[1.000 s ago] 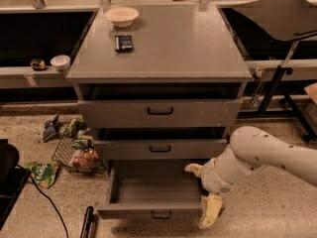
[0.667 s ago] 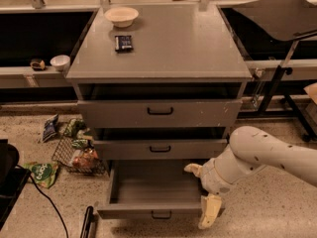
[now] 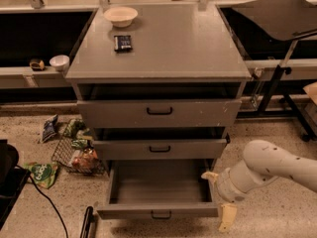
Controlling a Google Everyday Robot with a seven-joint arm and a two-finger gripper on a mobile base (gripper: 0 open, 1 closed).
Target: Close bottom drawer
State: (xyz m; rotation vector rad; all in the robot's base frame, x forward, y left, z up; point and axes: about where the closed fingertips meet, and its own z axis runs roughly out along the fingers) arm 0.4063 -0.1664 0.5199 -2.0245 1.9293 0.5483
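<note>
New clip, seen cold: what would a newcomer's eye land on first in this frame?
The bottom drawer of the grey cabinet stands pulled far out, its inside bare, low in the middle. The white arm reaches in from the right, its gripper open at the drawer's right front corner. Left of the cabinet, a wire basket with snack packets sits on the floor.

Claw [image 3: 215, 200] slightly further right, now beside the bottom drawer [image 3: 157, 211]'s front right corner.
</note>
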